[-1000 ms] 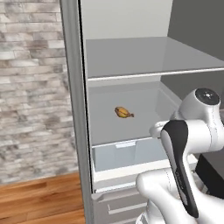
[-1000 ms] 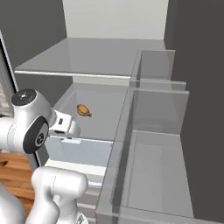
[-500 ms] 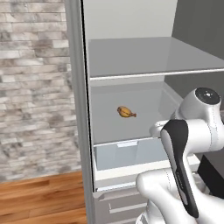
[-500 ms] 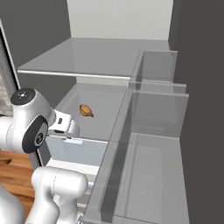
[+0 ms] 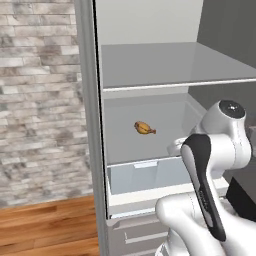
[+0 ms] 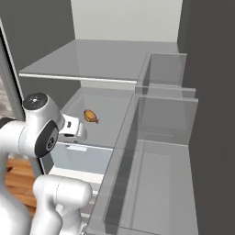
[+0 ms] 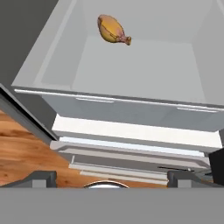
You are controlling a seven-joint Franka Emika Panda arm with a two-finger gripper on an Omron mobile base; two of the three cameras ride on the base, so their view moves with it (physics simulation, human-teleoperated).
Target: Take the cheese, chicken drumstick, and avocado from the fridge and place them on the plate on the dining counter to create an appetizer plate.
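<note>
You had the fridge [image 5: 150,75] standing open before the base, its grey upper shelf [image 6: 92,59] spanning the compartment and the door's shelf bins [image 6: 160,151] running along the right side in the right base view. Beside the fridge, on the left of the left base view, there was a brick wall [image 5: 40,100] above a wooden floor [image 5: 50,230]. Below the upper shelf, the lower shelf [image 7: 131,65] carried the one task item on record: the chicken drumstick [image 5: 143,128] lay toward the back of that shelf, left of its middle in the hand view, well clear of the front edge, with its bulbous end to the left and its bone tip pointing right. Under the shelf's front edge sat a translucent drawer [image 5: 145,175]. Your arm [image 5: 215,150] stood in front of the compartment with the gripper at the lower shelf's height. Your gripper [image 7: 111,177] was released, its two fingertips [image 7: 43,178] spread wide at the bottom of the hand view, holding nothing, and it sat outside the shelf's front edge, well apart from the drumstick. No contact with any item was observed.
</note>
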